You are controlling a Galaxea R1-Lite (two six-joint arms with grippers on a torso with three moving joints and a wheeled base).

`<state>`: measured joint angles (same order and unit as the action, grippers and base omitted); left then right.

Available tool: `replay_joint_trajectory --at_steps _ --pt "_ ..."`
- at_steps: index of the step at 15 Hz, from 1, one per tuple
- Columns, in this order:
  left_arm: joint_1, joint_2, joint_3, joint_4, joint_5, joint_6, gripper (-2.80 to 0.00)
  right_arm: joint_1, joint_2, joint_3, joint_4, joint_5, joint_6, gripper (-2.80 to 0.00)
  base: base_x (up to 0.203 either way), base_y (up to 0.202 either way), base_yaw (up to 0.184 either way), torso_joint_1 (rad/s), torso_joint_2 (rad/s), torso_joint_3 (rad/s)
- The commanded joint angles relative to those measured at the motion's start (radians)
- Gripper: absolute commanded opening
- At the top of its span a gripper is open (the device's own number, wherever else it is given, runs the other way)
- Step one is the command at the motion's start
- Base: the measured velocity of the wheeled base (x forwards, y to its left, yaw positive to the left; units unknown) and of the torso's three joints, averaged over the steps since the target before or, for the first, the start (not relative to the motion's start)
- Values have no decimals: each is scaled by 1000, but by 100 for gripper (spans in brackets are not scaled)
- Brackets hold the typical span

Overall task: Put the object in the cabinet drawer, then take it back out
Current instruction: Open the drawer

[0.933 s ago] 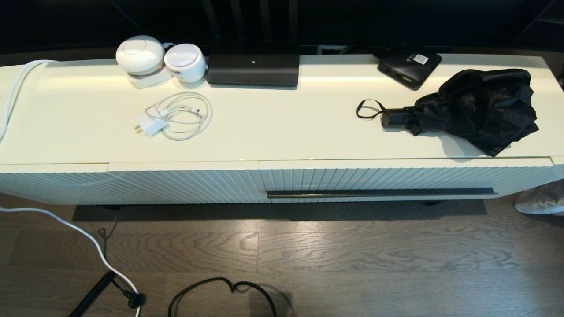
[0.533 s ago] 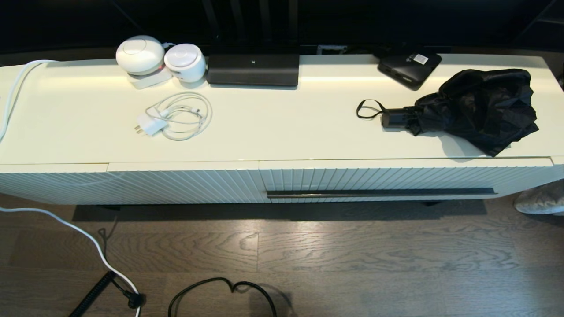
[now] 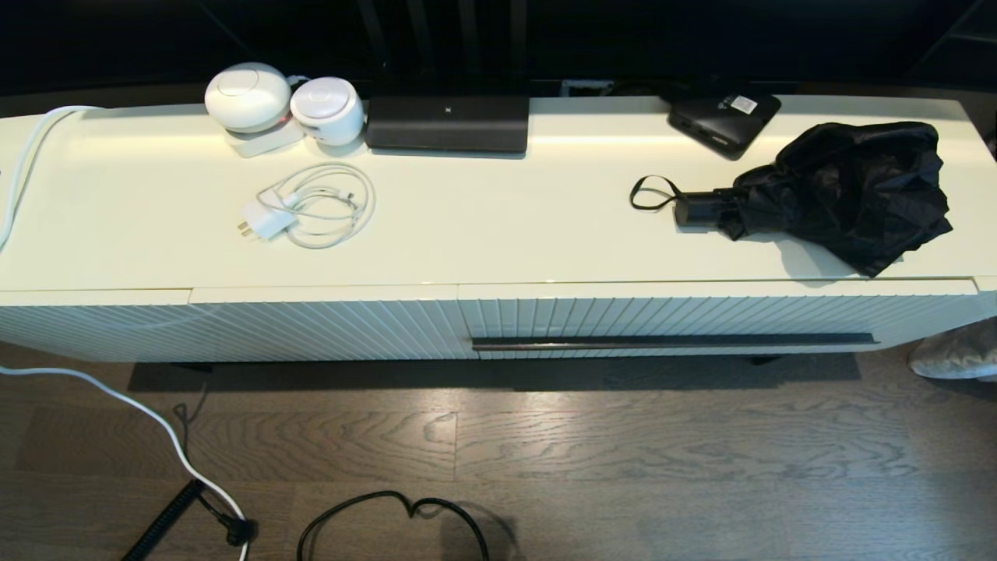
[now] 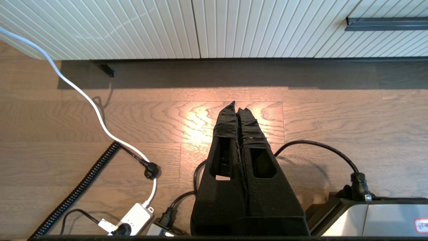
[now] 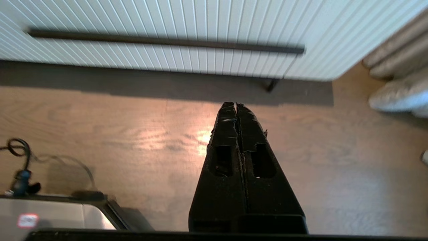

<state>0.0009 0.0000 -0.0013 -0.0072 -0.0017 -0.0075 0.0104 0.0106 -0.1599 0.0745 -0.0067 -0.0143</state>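
Note:
The object, a black folding umbrella [image 3: 841, 195], lies on the cabinet top at the right, its short handle and wrist loop [image 3: 653, 192] pointing left. The cabinet drawer [image 3: 701, 319] is closed below it; its dark handle bar [image 3: 674, 341] runs along the ribbed front and also shows in the right wrist view [image 5: 165, 42]. Neither arm appears in the head view. My left gripper [image 4: 236, 106] hangs shut and empty over the wooden floor. My right gripper [image 5: 236, 104] is shut and empty too, low in front of the drawer.
On the cabinet top are a flat black box with a white label [image 3: 724, 117], a black device [image 3: 448, 121], two white round gadgets [image 3: 284, 101] and a coiled white charger [image 3: 308, 206]. Cables [image 3: 389, 514] lie on the floor. A pale curtain hangs at the right.

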Motion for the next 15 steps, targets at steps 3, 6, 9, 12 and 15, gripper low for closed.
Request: replay_joint_trajectory --at_steps 3,6,9,12,15 --pt "1 0 0 0 0 0 -280 1 139 -275 128 12 -19 -280 0 0 0 0 0 0" --pt "0 0 0 0 0 0 -280 20 361 -508 146 15 -88 -280 0 0 0 0 0 0" --pt "-1 0 1 0 0 0 -280 79 568 -698 159 22 -326 -280 0 0 0 0 0 0" --pt "1 0 0 0 0 0 -280 155 666 -740 176 29 -692 -280 0 0 0 0 0 0" --pt "1 0 0 0 0 0 -280 173 716 -677 226 53 -930 -280 0 0 0 0 0 0"
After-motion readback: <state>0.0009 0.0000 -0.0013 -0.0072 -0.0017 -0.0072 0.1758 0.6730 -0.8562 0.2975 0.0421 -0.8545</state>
